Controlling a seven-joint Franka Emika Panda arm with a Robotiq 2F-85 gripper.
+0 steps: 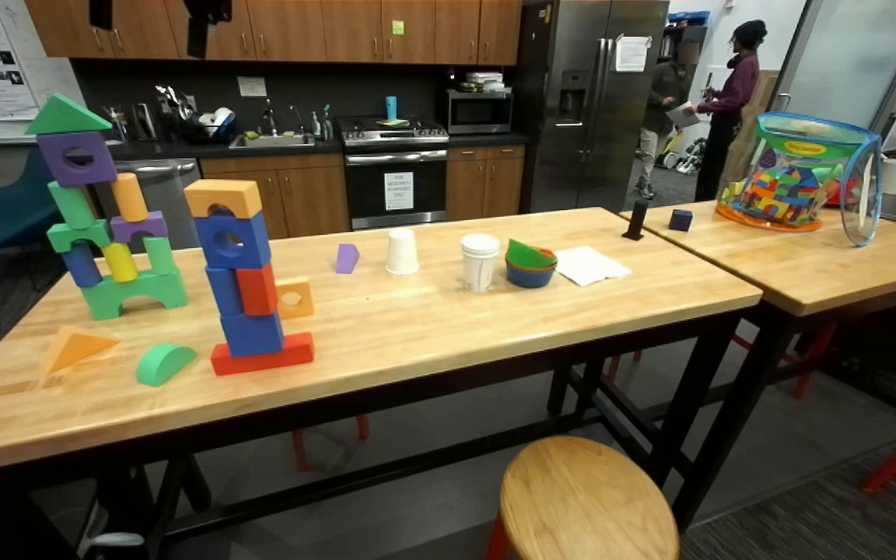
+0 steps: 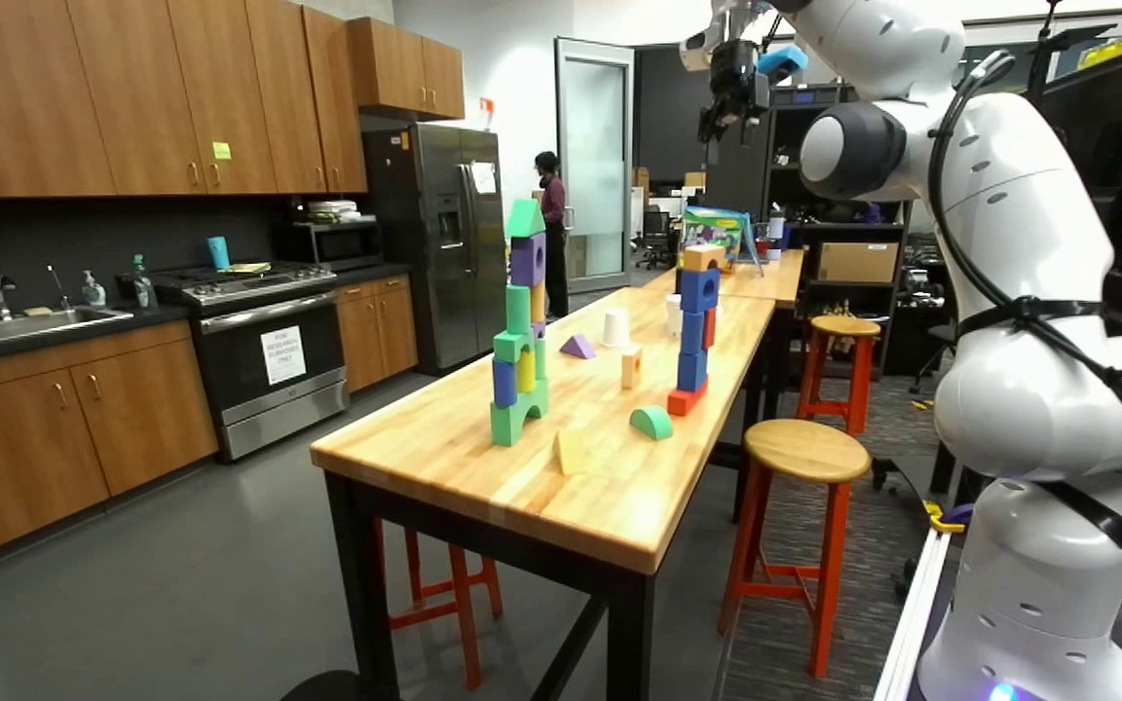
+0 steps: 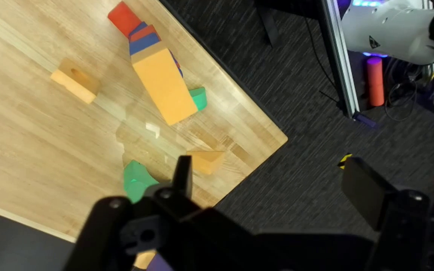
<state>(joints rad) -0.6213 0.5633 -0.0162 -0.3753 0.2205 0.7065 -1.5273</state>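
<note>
A robot gripper [image 3: 271,169] (its jaws parted wide) is held high, well above the tabletop [image 1: 432,330]. In an exterior view, a green-roofed block tower [image 1: 89,233] is seen stacked at left; nearer, to the right, an orange-topped block tower [image 1: 255,288] is shown, with a green half-round block [image 1: 168,364] laid near its left side.

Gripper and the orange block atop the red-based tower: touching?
Apart. An exterior view shows the gripper hanging well above the orange block, with a wide open gap between them.
</note>
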